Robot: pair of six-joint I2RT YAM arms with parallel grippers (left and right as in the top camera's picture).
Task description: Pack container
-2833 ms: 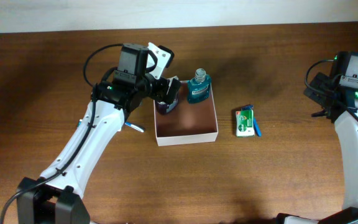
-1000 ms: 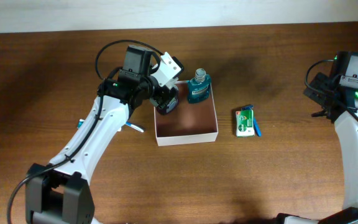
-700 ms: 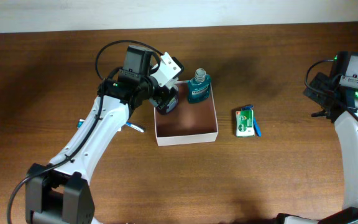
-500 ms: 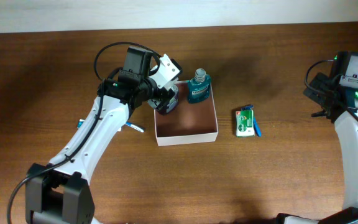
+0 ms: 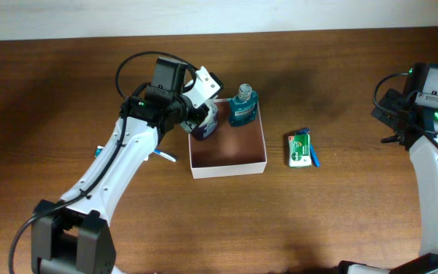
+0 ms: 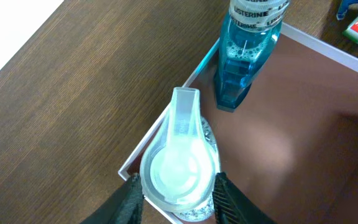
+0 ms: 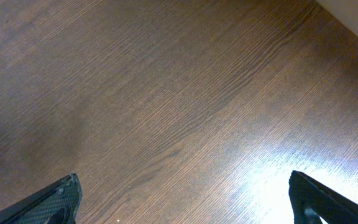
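The container, a shallow white box with a reddish-brown inside, sits mid-table. In its back left corner stands a dark bottle with a clear white flip cap. My left gripper comes down over it. In the left wrist view both black fingers are beside that cap, and the left gripper is still closing, not yet shut on it. A blue mouthwash bottle stands upright in the back of the container. My right gripper is open over bare wood at the far right.
A green packet lies on the table right of the container, with a blue toothbrush beside it. A small blue-and-white item lies on the wood under my left arm. The right arm stays near the right edge.
The left jaws have gone from wide open to partly closed around the bottle's cap and are still closing. The left arm has come down a little and turned. The right arm has not moved.
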